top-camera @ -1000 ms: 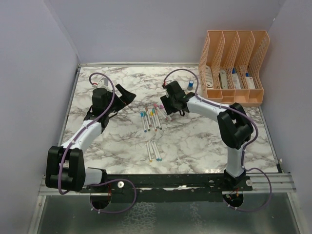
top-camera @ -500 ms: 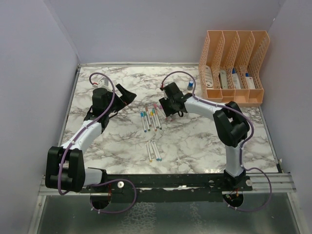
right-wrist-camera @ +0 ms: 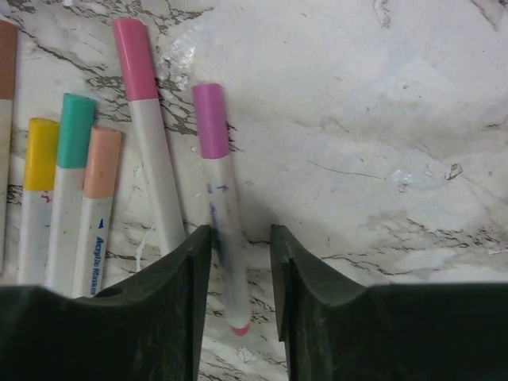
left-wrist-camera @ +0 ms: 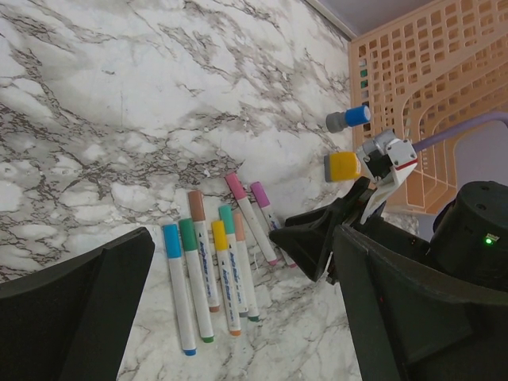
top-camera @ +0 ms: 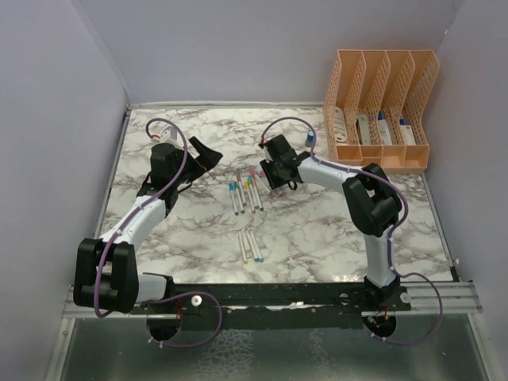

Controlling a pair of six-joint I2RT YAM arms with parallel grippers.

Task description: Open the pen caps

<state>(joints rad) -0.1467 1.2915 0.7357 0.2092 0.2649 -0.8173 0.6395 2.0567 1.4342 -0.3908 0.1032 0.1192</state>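
Observation:
Several white pens with coloured pen caps lie in a loose row [top-camera: 246, 193] at mid-table, and three more pens [top-camera: 251, 246] lie nearer the front. My right gripper [top-camera: 268, 176] is down at the row's right end. In the right wrist view its jaws [right-wrist-camera: 240, 262] straddle the barrel of the purple-capped pen [right-wrist-camera: 225, 238], which lies against the left finger [right-wrist-camera: 186, 270] with a gap on the right side. The purple cap [right-wrist-camera: 210, 119] is on the pen. A pink-capped pen [right-wrist-camera: 151, 143] lies just left. My left gripper [top-camera: 208, 156] hovers wide open with nothing in it, looking at the pens [left-wrist-camera: 210, 270].
A peach file divider rack [top-camera: 379, 107] stands at the back right. A small blue bottle [left-wrist-camera: 349, 119] and an orange one [left-wrist-camera: 343, 167] sit near it. Grey walls close in the marble table [top-camera: 317, 230] on three sides.
The right gripper slid a little left to the pen row and its jaws narrowed around the purple-capped pen. The left arm has not moved.

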